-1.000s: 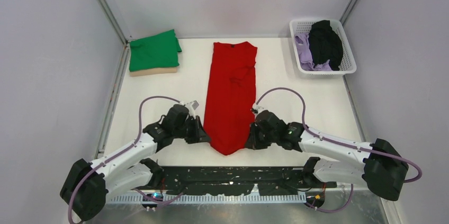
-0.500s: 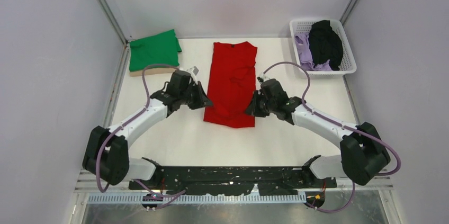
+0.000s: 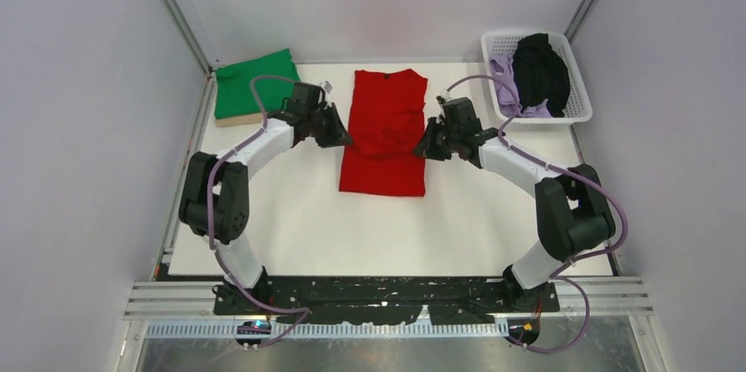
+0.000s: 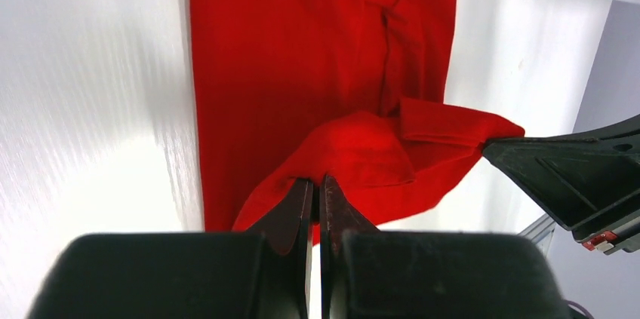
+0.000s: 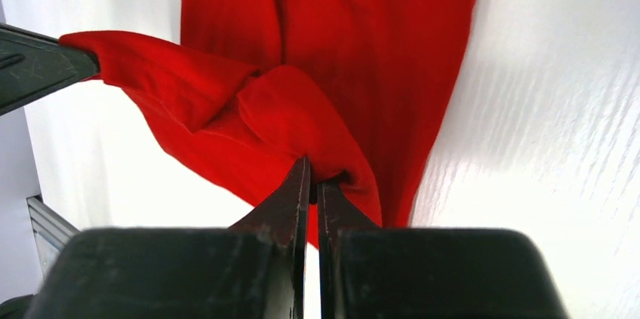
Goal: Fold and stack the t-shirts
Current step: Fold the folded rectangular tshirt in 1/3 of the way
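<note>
A bright red t-shirt (image 3: 384, 126) lies lengthwise in the middle of the table, its near end lifted and doubled back over its middle. My left gripper (image 3: 341, 137) is shut on the left corner of that lifted hem (image 4: 332, 149). My right gripper (image 3: 423, 146) is shut on the right corner (image 5: 294, 119). The hem hangs stretched between both grippers above the flat cloth. A folded green t-shirt (image 3: 256, 83) lies on a tan one (image 3: 237, 118) at the far left.
A white basket (image 3: 578, 113) at the far right corner holds a black garment (image 3: 539, 69) and a lavender one (image 3: 508, 91). Grey walls close the table on three sides. Bare white tabletop (image 3: 387, 231) spreads in front of the red shirt.
Both grippers have carried the red shirt's near hem away from the arm bases toward the collar. The shirt went from lying full length to being folded about in half.
</note>
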